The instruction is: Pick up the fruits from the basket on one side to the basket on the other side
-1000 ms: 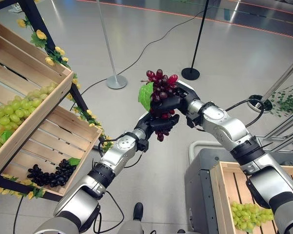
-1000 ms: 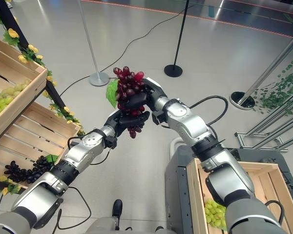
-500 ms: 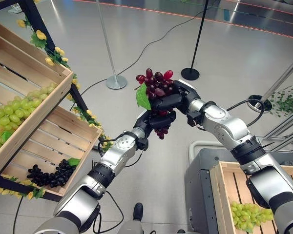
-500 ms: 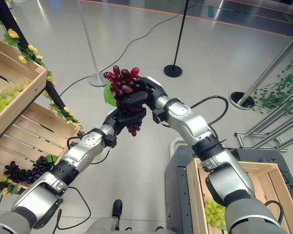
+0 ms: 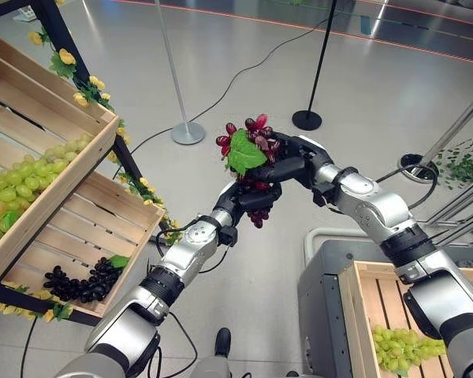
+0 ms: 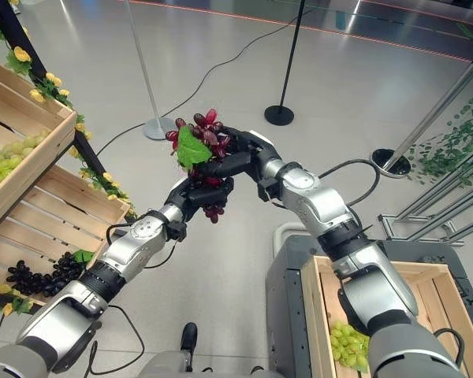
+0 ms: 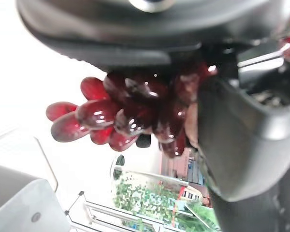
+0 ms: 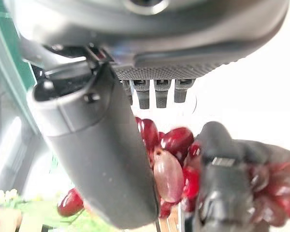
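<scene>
No readable text, label, number or sign appears on anything in these views.

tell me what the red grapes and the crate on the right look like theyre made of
Red grape bunch, held by the left hand: probably plastic, since the grapes are glossy and uniform and the leaf looks flat and stiff. Right-side crate: pale unfinished wood, with slats and grain visible.

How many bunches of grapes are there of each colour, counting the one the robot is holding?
Red grapes: 1, held up in the left hand
Green grapes: 2, one on the upper shelf crate, one in the crate at lower right
Black grapes: 1, in the lower shelf crate
Total: 4 bunches
</scene>
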You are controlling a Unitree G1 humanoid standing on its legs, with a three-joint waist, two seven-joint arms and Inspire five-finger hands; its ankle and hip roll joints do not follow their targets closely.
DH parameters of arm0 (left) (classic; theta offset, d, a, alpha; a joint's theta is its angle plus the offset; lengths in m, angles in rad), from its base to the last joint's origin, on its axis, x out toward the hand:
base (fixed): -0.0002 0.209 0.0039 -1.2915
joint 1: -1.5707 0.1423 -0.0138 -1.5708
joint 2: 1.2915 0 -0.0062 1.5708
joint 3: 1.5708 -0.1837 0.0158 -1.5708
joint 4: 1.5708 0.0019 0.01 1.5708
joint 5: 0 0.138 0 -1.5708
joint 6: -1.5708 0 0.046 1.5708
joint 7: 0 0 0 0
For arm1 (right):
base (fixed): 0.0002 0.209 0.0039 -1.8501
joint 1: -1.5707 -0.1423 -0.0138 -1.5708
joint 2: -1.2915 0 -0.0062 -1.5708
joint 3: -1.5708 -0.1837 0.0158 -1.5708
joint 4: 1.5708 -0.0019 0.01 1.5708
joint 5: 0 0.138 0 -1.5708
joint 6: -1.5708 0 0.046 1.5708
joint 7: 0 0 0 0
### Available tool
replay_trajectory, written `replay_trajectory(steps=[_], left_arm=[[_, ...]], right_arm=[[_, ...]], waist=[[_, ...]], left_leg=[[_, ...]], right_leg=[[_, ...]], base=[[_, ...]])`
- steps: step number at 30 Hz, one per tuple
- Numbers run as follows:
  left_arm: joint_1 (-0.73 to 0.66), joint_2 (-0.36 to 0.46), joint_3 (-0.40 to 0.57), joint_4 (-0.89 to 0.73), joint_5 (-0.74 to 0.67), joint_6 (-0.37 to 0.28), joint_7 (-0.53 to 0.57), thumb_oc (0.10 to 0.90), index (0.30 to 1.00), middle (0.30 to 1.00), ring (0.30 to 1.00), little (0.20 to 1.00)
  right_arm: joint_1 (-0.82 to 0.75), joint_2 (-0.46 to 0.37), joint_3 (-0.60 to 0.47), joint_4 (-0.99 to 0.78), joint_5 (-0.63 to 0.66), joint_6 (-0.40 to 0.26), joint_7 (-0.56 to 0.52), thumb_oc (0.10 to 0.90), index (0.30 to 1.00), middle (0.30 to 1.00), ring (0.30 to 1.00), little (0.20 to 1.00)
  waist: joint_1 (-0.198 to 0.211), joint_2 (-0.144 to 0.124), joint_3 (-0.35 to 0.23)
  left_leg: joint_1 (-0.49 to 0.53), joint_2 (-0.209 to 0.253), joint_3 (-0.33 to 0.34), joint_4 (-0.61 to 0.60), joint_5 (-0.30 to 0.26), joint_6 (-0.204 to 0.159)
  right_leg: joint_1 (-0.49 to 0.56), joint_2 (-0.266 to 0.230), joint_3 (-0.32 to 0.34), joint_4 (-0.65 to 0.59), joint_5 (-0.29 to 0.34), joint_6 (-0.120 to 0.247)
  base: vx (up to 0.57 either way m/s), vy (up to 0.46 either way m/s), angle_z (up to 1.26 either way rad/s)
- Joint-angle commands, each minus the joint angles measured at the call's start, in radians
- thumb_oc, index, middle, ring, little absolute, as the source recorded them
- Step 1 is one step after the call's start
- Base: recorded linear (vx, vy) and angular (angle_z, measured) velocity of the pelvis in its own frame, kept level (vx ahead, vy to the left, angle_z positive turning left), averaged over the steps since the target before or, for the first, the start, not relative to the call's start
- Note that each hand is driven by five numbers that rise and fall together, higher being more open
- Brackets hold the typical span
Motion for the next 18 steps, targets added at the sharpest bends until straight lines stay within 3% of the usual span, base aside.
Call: replay_trajectory(steps=[1, 18], left_arm=[[-0.07, -0.026, 0.134, -0.014, -0.023, -0.231, -0.013, 0.4, 0.3, 0.3, 0.3, 0.3], [-0.039, -0.018, 0.157, -0.018, -0.018, -0.243, -0.031, 0.4, 0.3, 0.3, 0.3, 0.3]], right_arm=[[0.041, -0.053, -0.045, 0.057, -0.066, -0.05, 0.023, 0.8, 0.9, 0.9, 0.9, 0.9], [0.133, -0.095, -0.127, 0.117, -0.039, -0.075, 0.036, 0.8, 0.9, 0.9, 0.9, 0.9]], waist=[[0.006, -0.025, -0.178], [0.0, -0.024, -0.169]], left_leg=[[0.153, 0.017, 0.083, 0.001, -0.2, -0.044], [0.16, 0.019, 0.086, 0.001, -0.205, -0.045]], right_leg=[[-0.1, -0.002, 0.034, 0.001, 0.103, -0.043], [-0.093, -0.004, 0.036, 0.001, 0.101, -0.039]], base=[[0.0, 0.0, 0.0], [0.0, 0.0, -0.01]])
